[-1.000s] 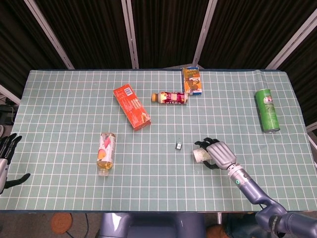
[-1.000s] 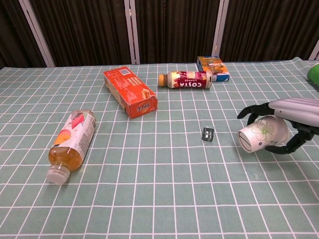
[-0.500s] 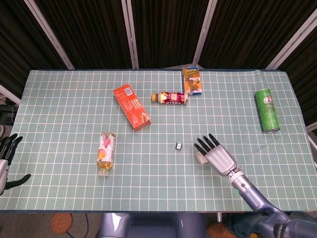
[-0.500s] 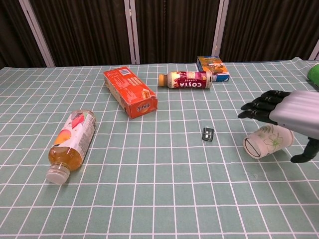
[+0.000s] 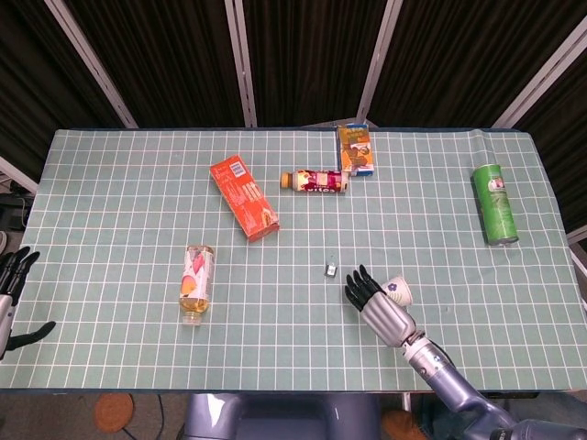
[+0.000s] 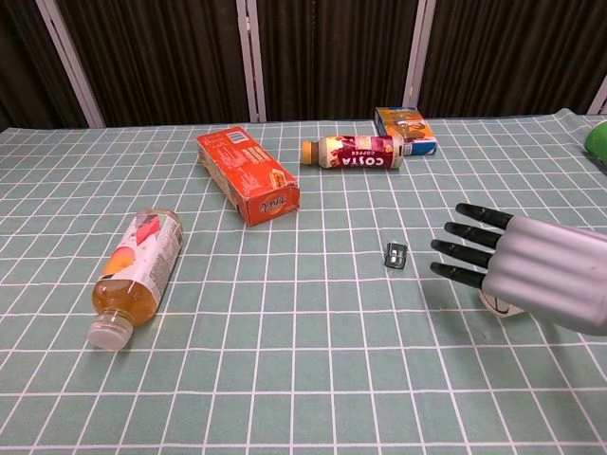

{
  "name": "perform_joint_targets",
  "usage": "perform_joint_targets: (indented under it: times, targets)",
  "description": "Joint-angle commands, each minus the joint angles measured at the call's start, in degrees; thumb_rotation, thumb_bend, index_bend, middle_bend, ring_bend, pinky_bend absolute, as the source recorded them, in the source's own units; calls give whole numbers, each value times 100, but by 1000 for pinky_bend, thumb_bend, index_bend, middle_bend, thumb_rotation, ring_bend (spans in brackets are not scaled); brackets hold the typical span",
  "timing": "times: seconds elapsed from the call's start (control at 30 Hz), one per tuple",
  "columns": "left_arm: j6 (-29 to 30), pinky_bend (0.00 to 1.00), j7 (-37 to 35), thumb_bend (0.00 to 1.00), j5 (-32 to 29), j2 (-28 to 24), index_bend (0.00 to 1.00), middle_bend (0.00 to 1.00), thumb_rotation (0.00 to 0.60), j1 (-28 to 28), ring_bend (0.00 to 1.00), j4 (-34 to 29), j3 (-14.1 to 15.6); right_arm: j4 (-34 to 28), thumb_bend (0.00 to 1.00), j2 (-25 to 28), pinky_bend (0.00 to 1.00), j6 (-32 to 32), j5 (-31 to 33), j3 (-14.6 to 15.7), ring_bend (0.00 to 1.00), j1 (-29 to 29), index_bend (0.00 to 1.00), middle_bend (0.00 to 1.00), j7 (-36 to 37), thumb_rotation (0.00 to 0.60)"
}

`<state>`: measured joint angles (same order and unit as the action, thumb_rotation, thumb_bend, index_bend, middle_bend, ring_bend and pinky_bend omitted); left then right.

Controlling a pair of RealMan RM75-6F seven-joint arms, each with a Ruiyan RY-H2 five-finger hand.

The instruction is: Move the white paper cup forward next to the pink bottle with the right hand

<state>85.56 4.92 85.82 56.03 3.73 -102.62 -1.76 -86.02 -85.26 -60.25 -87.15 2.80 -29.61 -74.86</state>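
Right hand (image 5: 378,304) open, fingers (image 6: 467,250) straight and spread, holds nothing; sits just beside white paper cup (image 5: 396,290), touch unclear. Cup lies on its side on tabletop (image 5: 110,183), mostly hidden behind hand in chest view. A second ago hand was wrapped round cup; since then it let go, fingers straightened, hand drew back toward near edge. Small dark clip (image 5: 330,269) just left of fingertips. Pink bottle (image 5: 315,181) lies on its side well forward of cup. Left hand (image 5: 11,293) at far left edge, off tabletop, fingers apart, empty.
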Motion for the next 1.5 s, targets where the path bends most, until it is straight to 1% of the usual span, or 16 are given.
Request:
perform_joint_targets:
  times: [0.03, 0.27, 0.33, 0.43, 0.5, 0.6, 0.67, 0.8, 0.93, 1.07, 1.1, 1.2, 1.27, 1.37, 1.47, 1.5]
  targets:
    - [-6, 0, 0, 0, -15, 0, 0, 0, 600, 2, 0, 3, -4, 70, 49, -167, 37, 30, 198, 15, 0, 73, 0, 8, -408, 600]
    - [-15, 0, 20, 0, -25, 8, 0, 0, 600, 8, 0, -1, -5, 217, 63, -267, 162, 56, 432, -46, 0, 77, 0, 106, -630, 600]
    - [-16, 0, 21, 0, -28, 10, 0, 0, 600, 7, 0, -2, -6, 281, 66, -282, 178, 56, 446, -40, 3, 72, 7, 125, -631, 600]
    - [-16, 0, 28, 0, -28, 13, 0, 0, 600, 10, 0, 0, -7, 375, 114, -301, 221, 56, 428, -24, 55, 50, 59, 192, -618, 600]
    - [-17, 0, 24, 0, -32, 14, 0, 0, 600, 10, 0, 0, -9, 438, 170, -313, 285, 36, 360, -6, 123, 32, 115, 261, -559, 600]
    - [-21, 0, 22, 0, -39, 16, 0, 0, 600, 14, 0, 6, -12, 562, 267, -319, 378, 5, 180, 39, 211, -10, 188, 350, -350, 600]
    - [-27, 0, 24, 0, -38, 18, 0, 0, 600, 15, 0, 8, -9, 654, 302, -325, 422, -18, 46, 67, 242, -40, 217, 384, -118, 600]
    - [-38, 0, 32, 0, -49, 21, 0, 0, 600, 20, 0, 8, -9, 797, 309, -328, 445, -92, -156, 90, 256, -73, 230, 395, 303, 600]
    - [-48, 0, 38, 0, -60, 25, 0, 0, 600, 25, 0, 11, -11, 742, 309, -275, 445, -235, -326, 40, 259, -108, 230, 397, 840, 600]
    - [-70, 0, 52, 0, -72, 30, 0, 0, 600, 32, 0, 7, -8, 372, 302, -167, 445, -458, -301, -207, 260, -130, 231, 399, 2002, 600]
    - [-76, 0, 59, 0, -74, 31, 0, 0, 600, 35, 0, 1, -8, 197, 302, -138, 445, -463, -166, -335, 260, -134, 230, 399, 2454, 600]
    - [-71, 0, 70, 0, -78, 31, 0, 0, 600, 35, 0, -9, -10, -233, 302, -85, 447, -385, 320, -719, 258, -158, 231, 399, 3387, 600]
    - [-58, 0, 86, 0, -85, 33, 0, 0, 600, 32, 0, -6, -16, -380, 303, -70, 447, -330, 554, -906, 253, -186, 231, 399, 3696, 600]
    - [-57, 0, 66, 0, -107, 28, 0, 0, 600, 31, 0, -11, -26, -565, 303, -106, 445, -166, 1180, -1356, 245, -276, 230, 399, 4219, 600]
    - [-72, 0, 28, 0, -145, 16, 0, 0, 600, 38, 0, 4, -43, -544, 303, -266, 442, -26, 1706, -1743, 244, -395, 231, 399, 4764, 600]
    - [-81, 0, 18, 0, -159, 13, 0, 0, 600, 42, 0, 10, -48, -507, 304, -319, 441, 3, 1807, -1819, 244, -427, 231, 399, 4900, 600]
